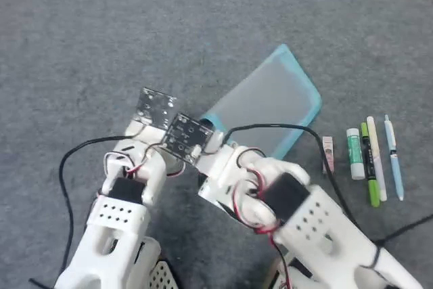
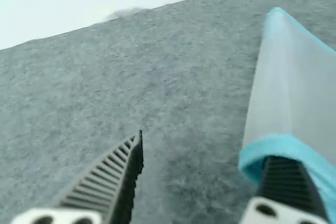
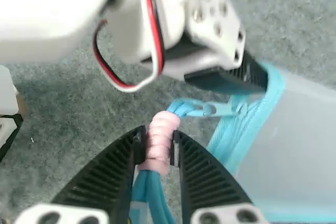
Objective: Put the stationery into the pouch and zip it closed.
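Observation:
A translucent pouch (image 1: pixel 267 103) with blue trim lies on the grey felt, its near end raised under the two wrists. My right gripper (image 3: pixel 156 140) is shut on the pink-wrapped zipper pull (image 3: pixel 163 127), which hangs on a blue cord at the pouch's (image 3: pixel 294 145) corner. My left gripper (image 2: pixel 207 150) stands open, one finger over the bare felt and the other finger (image 2: pixel 281 174) at the pouch's (image 2: pixel 291 87) blue edge. To the right lie a small pink piece (image 1: pixel 327 152), a glue stick (image 1: pixel 354 153), a green highlighter (image 1: pixel 369 170), a cream pen (image 1: pixel 376 157) and a blue pen (image 1: pixel 394 157).
The left arm (image 1: pixel 125 194) and the right arm (image 1: pixel 284 197) stand close together, their wrists almost touching. A black cable (image 1: pixel 270 126) arcs over the pouch's near end. Grey felt (image 1: pixel 81 52) stretches to the left and beyond the pouch.

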Motion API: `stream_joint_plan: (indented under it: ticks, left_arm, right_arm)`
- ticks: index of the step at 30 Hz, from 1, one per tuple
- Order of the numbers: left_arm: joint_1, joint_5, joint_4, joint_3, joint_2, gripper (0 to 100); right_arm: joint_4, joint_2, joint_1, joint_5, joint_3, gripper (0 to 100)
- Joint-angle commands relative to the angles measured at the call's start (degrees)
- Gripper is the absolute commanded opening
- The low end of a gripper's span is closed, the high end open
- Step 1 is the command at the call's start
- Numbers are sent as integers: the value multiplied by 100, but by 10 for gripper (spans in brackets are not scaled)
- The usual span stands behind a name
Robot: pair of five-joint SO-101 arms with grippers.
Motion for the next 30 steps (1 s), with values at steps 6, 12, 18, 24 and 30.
stream_joint_plan:
  ticks: [6,12,18,24,30]
  left_arm:
    - [484,97,-633,92,88,235]
    - [431,97,-695,127,88,63]
    - [141,97,-668,127,88,11]
    - [-141,484,387,-356,35,11]
    - [-853,589,1037,-910,79,12]
  right_arm:
    - [57,-822,-215,246,396,6]
    - [48,-822,145,264,721,6]
    - [4,-813,1332,325,756,6]
    - [-541,-813,1385,-299,967,6]
    - [-1279,-514,1007,-334,1591,6]
